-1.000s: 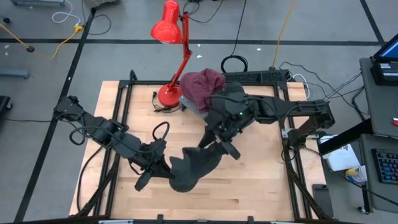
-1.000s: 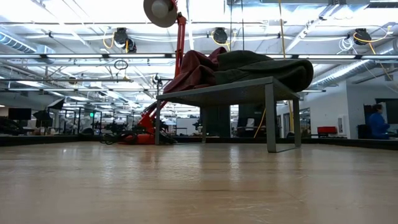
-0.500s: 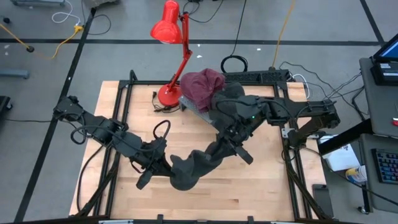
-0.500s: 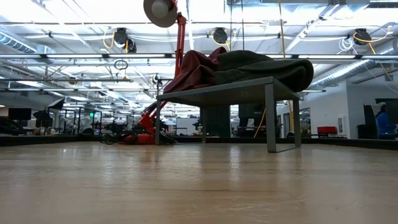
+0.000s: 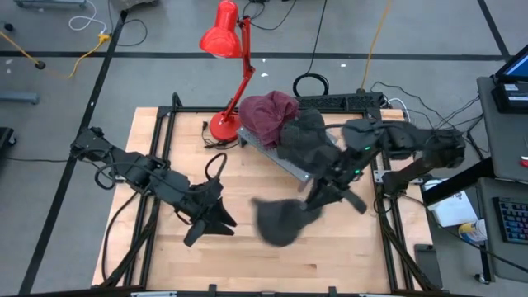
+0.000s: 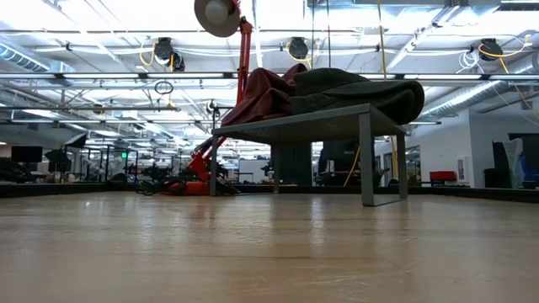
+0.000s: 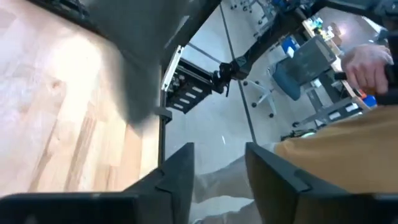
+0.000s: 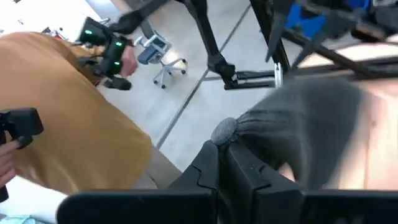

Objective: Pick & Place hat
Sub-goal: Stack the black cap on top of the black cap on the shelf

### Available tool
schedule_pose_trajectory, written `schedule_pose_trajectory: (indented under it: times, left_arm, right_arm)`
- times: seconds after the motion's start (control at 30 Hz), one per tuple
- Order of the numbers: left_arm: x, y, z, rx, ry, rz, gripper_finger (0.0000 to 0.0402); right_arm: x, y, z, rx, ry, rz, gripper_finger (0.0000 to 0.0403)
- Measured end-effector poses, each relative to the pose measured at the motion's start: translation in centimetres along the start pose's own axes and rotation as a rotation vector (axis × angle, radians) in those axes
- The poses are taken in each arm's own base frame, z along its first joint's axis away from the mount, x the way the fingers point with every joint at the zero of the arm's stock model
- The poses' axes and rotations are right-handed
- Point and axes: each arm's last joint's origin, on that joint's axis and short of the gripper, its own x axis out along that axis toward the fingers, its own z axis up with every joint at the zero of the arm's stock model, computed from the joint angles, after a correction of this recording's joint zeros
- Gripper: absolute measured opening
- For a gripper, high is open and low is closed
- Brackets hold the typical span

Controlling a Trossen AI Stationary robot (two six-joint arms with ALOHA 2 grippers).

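Observation:
A dark grey knit hat [image 5: 276,221] is over the near middle of the wooden table, blurred in the high view. My right gripper [image 5: 312,200] is at the hat's right side and shut on it; its wrist view shows the hat [image 8: 305,124] just past the fingers. My left gripper [image 5: 221,219] stands open to the left of the hat, apart from it. Nothing lies between its fingers [image 7: 183,171]. The low view shows neither gripper nor this hat. My right gripper pinches a bunched bit of the hat's knit edge [image 8: 231,129] between its two shut fingers. They come from the table's right side, slanting down. The rest of the hat spreads away from the fingertips toward the table's left; whether it touches the table I cannot tell.
A grey metal stand [image 6: 337,126] at the back middle carries a maroon hat [image 5: 268,110] and a dark green hat [image 5: 304,136]. A red desk lamp [image 5: 224,37] stands behind it. A person in a mustard top [image 8: 68,118] is beyond the table's near edge.
My left gripper has opened and let go of the hat. My right gripper has shut on the hat's right end and drawn it toward the table's right edge. The hat was first stretched long between the two grippers and now bunches up by the right one.

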Motion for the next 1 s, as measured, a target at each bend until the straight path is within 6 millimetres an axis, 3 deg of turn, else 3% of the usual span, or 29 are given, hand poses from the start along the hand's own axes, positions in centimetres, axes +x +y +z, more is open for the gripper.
schedule_pose_trajectory:
  times: [0.27, 0.6, 0.77, 1.0]
  left_arm:
    - [0.0, 0.1, 0.1, -0.03, 0.017, -0.019, 0.0207]
    - [0.0, -0.1, 0.3, -0.107, 0.001, -0.037, 0.0215]
    - [0.0, 0.1, 0.5, -0.109, -0.011, -0.026, 0.0206]
    - [-0.1, 0.7, 1.0, -0.122, -0.031, -0.007, 0.0191]
  right_arm:
    - [-4.3, 1.7, -2.2, -0.072, 0.092, -0.112, 0.0001]
    - [-8.5, 2.0, -6.3, -0.129, 0.408, -0.374, 0.0001]
    - [-9.5, 2.3, -6.2, -0.259, 0.501, -0.473, 0.0001]
    - [-10.5, 3.2, -4.7, -0.505, 0.484, -0.552, 0.0001]
